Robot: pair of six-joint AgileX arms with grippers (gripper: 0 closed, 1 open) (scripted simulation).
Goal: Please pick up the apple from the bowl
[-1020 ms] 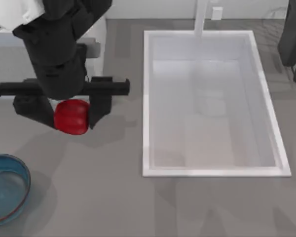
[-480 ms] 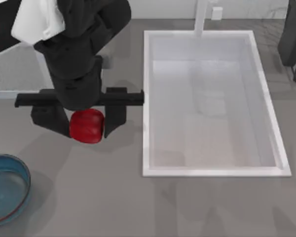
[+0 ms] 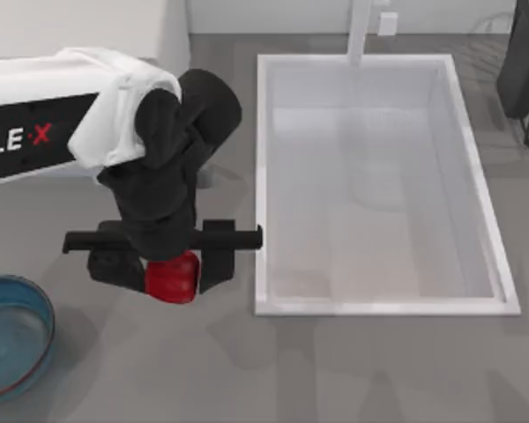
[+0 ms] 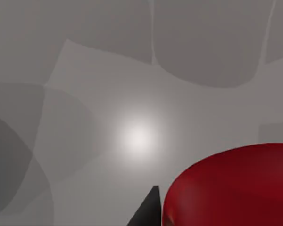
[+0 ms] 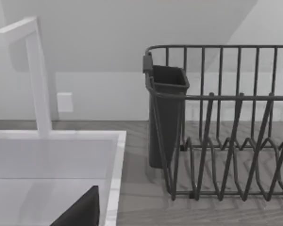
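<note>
Apple [image 3: 172, 278] gripped in left claw [image 3: 169, 269], beside sink's rim [image 3: 261, 264], clear of bowl [image 3: 13, 339].

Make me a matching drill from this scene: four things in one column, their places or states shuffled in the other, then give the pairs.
Things
1. apple
2. bowl
3. sink
4. dish rack

Places or states
A. white basin right of the left gripper
B. dark wire frame beside the sink
C. held between black fingers above the counter
D. blue, at the table's left edge, nothing in it

Pairs: 1-C, 2-D, 3-A, 4-B
</note>
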